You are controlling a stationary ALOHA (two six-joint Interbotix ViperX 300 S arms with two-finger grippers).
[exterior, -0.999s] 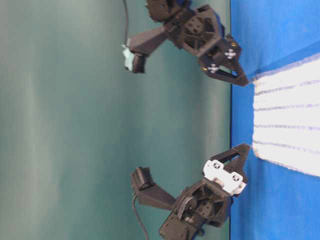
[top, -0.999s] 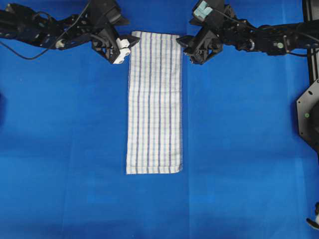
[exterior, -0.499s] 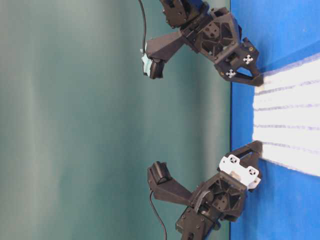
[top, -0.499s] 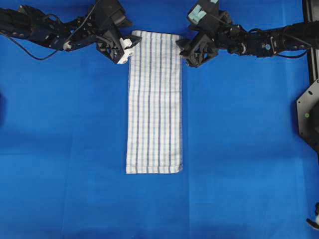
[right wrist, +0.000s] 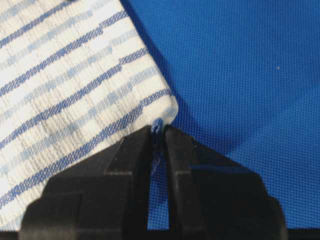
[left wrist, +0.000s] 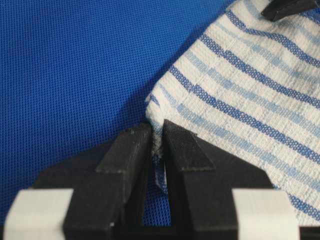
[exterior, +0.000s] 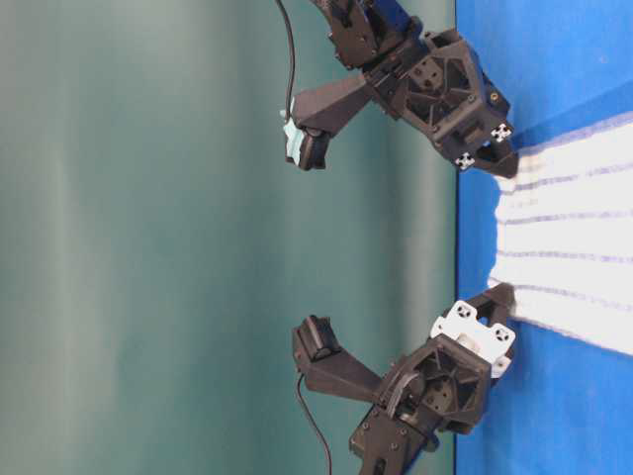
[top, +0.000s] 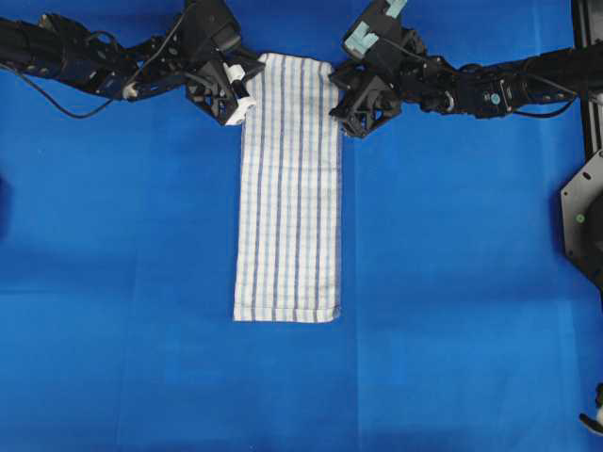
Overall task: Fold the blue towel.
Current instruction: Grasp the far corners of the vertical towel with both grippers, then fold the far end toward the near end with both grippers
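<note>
The blue towel, white with thin blue stripes, lies as a long narrow strip on the table, running from far to near. My left gripper is shut on its far left corner, and the cloth edge shows pinched between the black fingers. At the far right corner my right gripper is shut too, with only the very tip of the cloth caught between its fingers. From table level, both grippers sit low at the towel's end, which bunches slightly there.
A plain blue covering spreads over the whole table. A black metal bracket stands at the right edge. Behind the table's far edge is a green wall.
Both grippers have moved in onto the towel's far corners and gone from open to shut. The towel's far end has drawn narrower and puckered.
</note>
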